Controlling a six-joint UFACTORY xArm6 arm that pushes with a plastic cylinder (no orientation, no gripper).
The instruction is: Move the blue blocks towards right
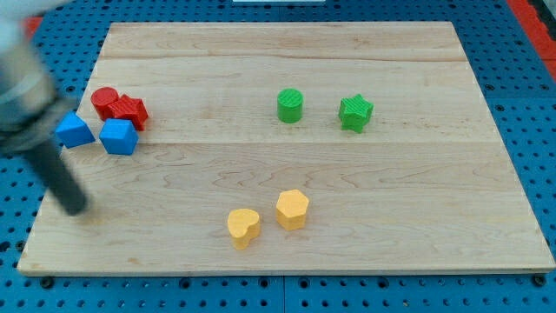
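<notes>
Clawless, with nothing to spread or pinch, the tip (76, 207) sat below the blue wedge (75, 131) and blue cube (119, 136), best approached from their left.

The dark rod slants down from the view's upper left (blurred), my tip (76, 209) at its lower end.
</notes>
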